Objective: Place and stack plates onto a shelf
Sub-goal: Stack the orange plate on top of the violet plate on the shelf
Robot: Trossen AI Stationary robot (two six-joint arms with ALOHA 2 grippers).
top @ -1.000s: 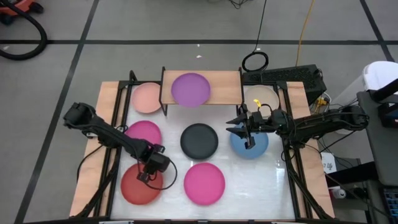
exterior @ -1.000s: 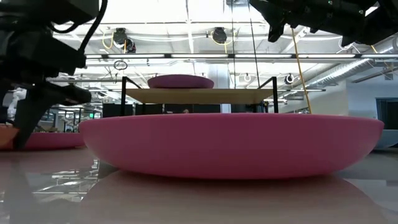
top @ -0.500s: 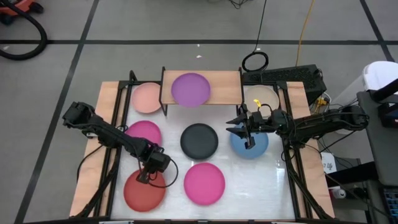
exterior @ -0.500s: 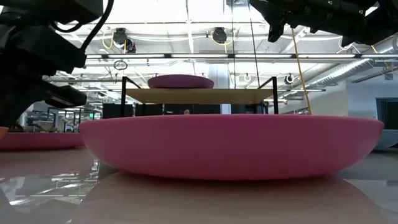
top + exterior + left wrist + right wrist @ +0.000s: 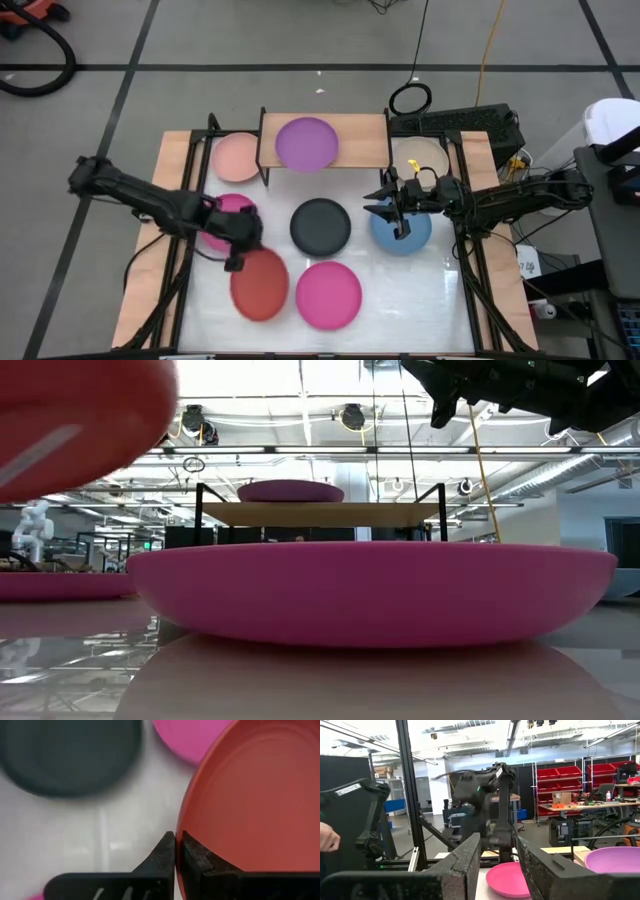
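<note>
My left gripper [image 5: 237, 258] is shut on a red plate [image 5: 260, 284], which hangs over the table's near left part and fills the top left of the low view [image 5: 80, 410]. On the shelf [image 5: 365, 135] lies a purple plate [image 5: 307, 143]. Flat on the table lie a light pink plate [image 5: 237, 157], a beige plate [image 5: 420, 157], a magenta plate [image 5: 228, 208] partly under my left arm, a black plate [image 5: 321, 226], a blue plate [image 5: 402, 235] and a hot pink plate [image 5: 328, 294]. Above the blue plate my right gripper [image 5: 398, 212] stands open and holds nothing. My left gripper pinches the red plate's rim [image 5: 179, 826] between its two fingers [image 5: 195, 860], at the plate's far left side. One finger lies on the plate's inner face, the other outside the rim. The plate is lifted clear of the table and tilted.
The shelf stands on black legs [image 5: 199, 515] at the table's far middle. Black frame rails [image 5: 188, 200] run along the left and right sides. In the right wrist view a person's hand [image 5: 327, 839] shows beyond the table. Cables and a black box [image 5: 470, 122] lie behind the far right corner.
My left gripper has taken hold of the red plate's rim, risen, and gone toward the table's right and far side. The plate lay flat at the near left; now it is lifted clear, tilted, and farther right, close to the hot pink plate.
</note>
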